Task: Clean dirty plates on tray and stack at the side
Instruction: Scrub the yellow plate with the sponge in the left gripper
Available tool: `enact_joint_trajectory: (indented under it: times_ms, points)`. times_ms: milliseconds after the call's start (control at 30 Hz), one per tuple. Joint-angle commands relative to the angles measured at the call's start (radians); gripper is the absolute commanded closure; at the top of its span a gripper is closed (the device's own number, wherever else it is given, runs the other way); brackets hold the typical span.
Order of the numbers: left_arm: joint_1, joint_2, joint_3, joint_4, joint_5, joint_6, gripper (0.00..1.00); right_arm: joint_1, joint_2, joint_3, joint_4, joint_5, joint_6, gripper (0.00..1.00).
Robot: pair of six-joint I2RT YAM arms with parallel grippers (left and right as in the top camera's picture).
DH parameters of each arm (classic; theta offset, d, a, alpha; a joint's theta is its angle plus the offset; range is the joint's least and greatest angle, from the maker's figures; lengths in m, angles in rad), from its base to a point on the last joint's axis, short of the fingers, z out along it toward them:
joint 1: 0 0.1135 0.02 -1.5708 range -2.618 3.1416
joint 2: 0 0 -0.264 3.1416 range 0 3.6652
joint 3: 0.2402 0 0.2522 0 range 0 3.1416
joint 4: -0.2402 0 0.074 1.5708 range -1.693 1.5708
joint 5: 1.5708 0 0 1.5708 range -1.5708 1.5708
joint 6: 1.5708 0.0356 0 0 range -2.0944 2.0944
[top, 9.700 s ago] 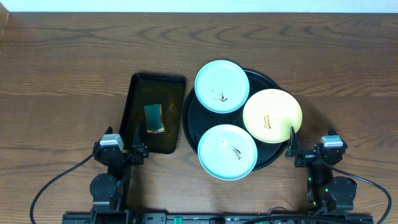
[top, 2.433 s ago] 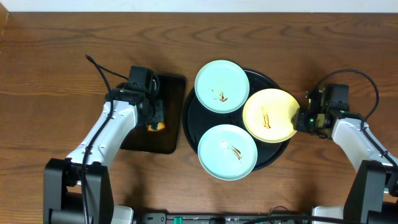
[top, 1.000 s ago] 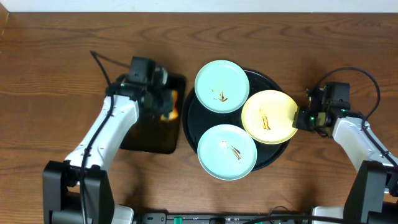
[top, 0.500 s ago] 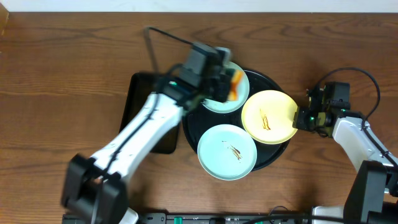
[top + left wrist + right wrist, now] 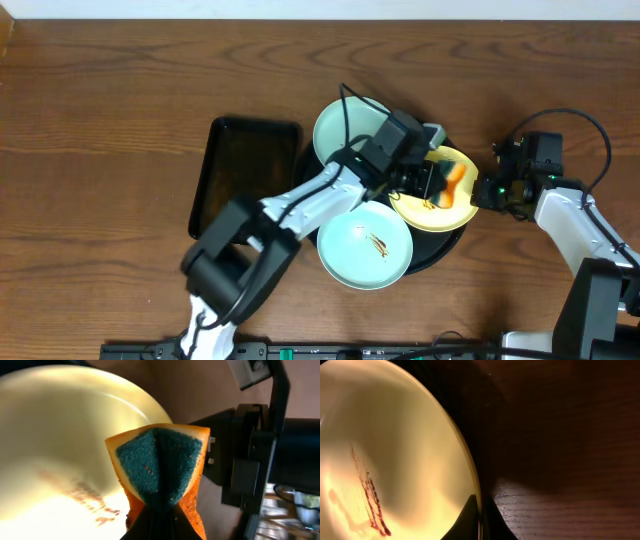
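The pale yellow plate [image 5: 437, 212] rests on the right side of the round black tray [image 5: 432, 251], and a brown smear [image 5: 367, 494] runs across it. My right gripper [image 5: 481, 192] [image 5: 482, 510] is shut on its right rim. My left gripper [image 5: 437, 181] [image 5: 160, 517] is shut on an orange and green sponge [image 5: 455, 183] [image 5: 160, 462], held over the yellow plate [image 5: 55, 430] near the smear [image 5: 92, 502]. A mint-blue plate [image 5: 338, 130] sits at the tray's back, partly under my left arm. Another mint-blue plate [image 5: 365, 243], also smeared, sits at the front.
A rectangular black tray [image 5: 240, 175] lies left of the round one with nothing on it. Brown wooden table [image 5: 100, 100] surrounds both. My left arm reaches across the round tray from the front left. My right gripper's dark body [image 5: 250, 460] shows just beyond the sponge.
My left arm has swung right with the sponge, from the rectangular tray across the back mint-blue plate to the yellow plate. The right gripper has closed on the rim.
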Motion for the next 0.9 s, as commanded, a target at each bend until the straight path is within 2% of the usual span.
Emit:
enact_joint_trajectory:
  times_ms: [0, 367, 700, 867]
  points:
    - [-0.003, 0.041, 0.012, 0.046, 0.107, -0.087, 0.93, -0.003, 0.013, -0.001, -0.012, 0.022, -0.002, 0.99]
    - [-0.003, 0.109, 0.011, 0.041, -0.059, -0.086, 0.92, -0.003, 0.013, -0.001, -0.031, 0.022, -0.002, 0.99]
    - [0.000, 0.111, 0.011, -0.053, -0.320, -0.085, 0.92, -0.003, 0.013, -0.001, -0.042, 0.022, -0.002, 0.99]
    - [0.017, 0.099, 0.012, -0.067, -0.325, -0.085, 0.93, -0.003, 0.013, -0.001, -0.046, 0.022, -0.002, 0.99]
